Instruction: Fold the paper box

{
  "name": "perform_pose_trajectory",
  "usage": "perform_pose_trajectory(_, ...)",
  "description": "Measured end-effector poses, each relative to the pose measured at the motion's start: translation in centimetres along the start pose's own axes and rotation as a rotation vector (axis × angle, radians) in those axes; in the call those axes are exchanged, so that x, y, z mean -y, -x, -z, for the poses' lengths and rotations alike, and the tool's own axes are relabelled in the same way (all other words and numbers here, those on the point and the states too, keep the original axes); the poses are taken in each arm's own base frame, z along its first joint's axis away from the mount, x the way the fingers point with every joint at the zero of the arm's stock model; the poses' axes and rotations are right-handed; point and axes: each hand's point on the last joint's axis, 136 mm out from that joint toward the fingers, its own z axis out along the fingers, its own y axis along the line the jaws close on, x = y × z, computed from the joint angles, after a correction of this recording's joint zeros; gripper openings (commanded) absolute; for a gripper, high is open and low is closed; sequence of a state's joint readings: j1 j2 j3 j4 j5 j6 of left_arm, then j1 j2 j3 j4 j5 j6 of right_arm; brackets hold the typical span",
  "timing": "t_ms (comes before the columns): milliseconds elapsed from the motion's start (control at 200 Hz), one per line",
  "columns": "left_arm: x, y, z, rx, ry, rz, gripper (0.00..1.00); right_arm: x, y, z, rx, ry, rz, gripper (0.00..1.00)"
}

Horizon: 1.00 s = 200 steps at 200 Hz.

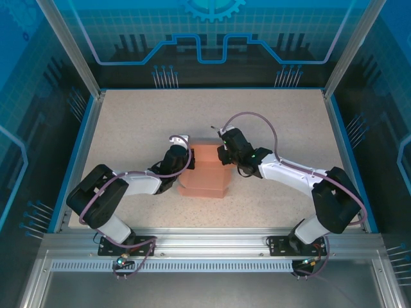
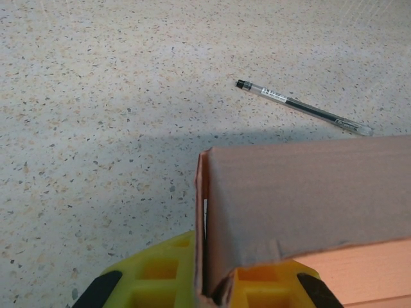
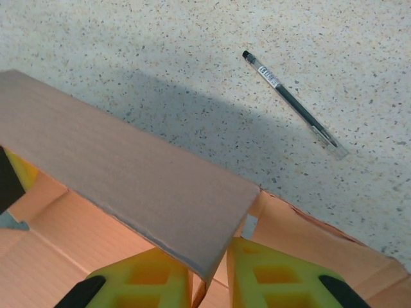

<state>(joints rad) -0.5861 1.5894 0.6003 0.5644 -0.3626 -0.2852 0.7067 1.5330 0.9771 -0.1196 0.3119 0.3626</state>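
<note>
The salmon-pink paper box [image 1: 204, 172] lies partly folded in the middle of the table, between both arms. My left gripper [image 1: 187, 154] is at its left side and is shut on an upright side wall [image 2: 308, 192]; the yellow fingers [image 2: 160, 277] pinch that wall near its corner. At the box's right far corner, my right gripper [image 1: 223, 154] is slightly open around the end of a raised flap [image 3: 128, 173], whose edge runs down between its yellow fingers [image 3: 276, 279]. Beneath the flap the orange inner floor of the box [image 3: 70, 224] shows.
A thin dark pen [image 2: 302, 107] with a clear barrel lies on the speckled tabletop [image 1: 289, 122] just beyond the box, also in the right wrist view as the pen [image 3: 292, 104]. A blue-edged frame surrounds the table.
</note>
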Motion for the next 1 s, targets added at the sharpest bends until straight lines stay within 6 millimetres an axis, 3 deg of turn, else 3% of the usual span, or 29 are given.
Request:
perform_pose_trajectory(195,0.0,0.1,0.0,-0.001,0.004,0.003,0.00,0.0,0.3,-0.2,0.021,0.031,-0.075,0.24)
perform_pose_trajectory(390,0.5,0.3,0.0,0.002,-0.006,0.000,0.00,0.6,-0.4,0.6,0.019,0.027,-0.076,0.35)
perform_pose_trajectory(770,0.9,0.9,-0.1,0.012,-0.013,0.002,0.00,2.2,-4.2,4.2,-0.048,0.015,-0.056,0.51)
perform_pose_trajectory(1001,0.9,0.9,-0.1,0.012,-0.013,0.002,0.00,2.7,-7.4,4.0,-0.119,0.025,-0.112,0.54)
